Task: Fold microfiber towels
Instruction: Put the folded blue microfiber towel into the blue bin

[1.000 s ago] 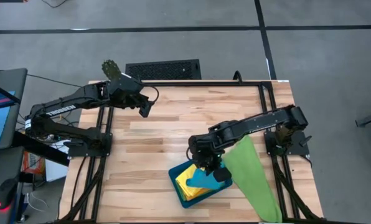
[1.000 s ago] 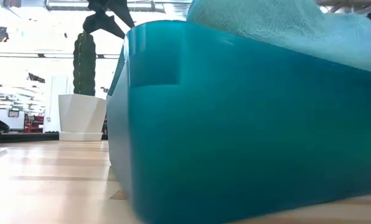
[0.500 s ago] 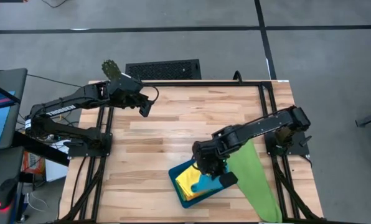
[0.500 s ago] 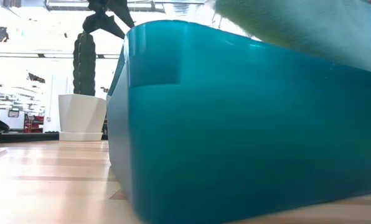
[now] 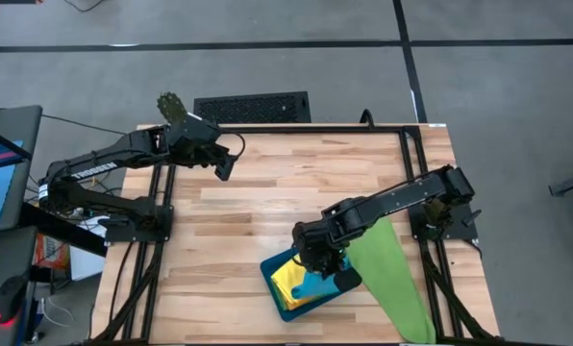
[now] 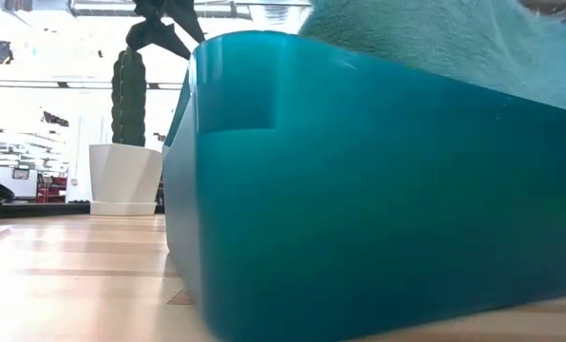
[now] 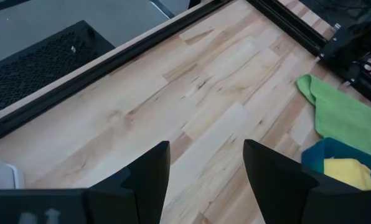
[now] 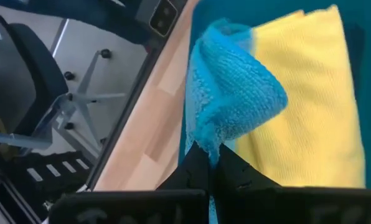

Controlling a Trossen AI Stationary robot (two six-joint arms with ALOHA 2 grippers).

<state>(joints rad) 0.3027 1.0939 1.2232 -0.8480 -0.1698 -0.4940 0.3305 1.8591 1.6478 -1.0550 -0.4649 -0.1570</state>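
The tabletop (image 5: 267, 192) carries everything, and the dark teal tray (image 5: 272, 279) near its front edge serves as landmark. A green towel (image 5: 387, 274) lies spread just beside the tray, on the side toward the right arm's base, reaching about to the tabletop's edge. Inside the tray sits a folded yellow towel (image 5: 288, 279) with a sky-blue towel (image 5: 317, 285) on top of it.

The step in hand looks like pulling a towel out for folding: the right tool (image 8: 207, 163) is clenched on a bunched corner of the sky-blue towel (image 8: 229, 93), directly above the tray. Next it probably needs to lift that cloth clear of the tray wall and lay it flat on bare wood beside the tray.

The left tool (image 7: 204, 168) hangs released, well apart from the tray, near the far edge.

Only the right wrist view shows the pinch itself. The low view shows the tray's wall (image 6: 359, 209) with towel pile heaped above its rim.
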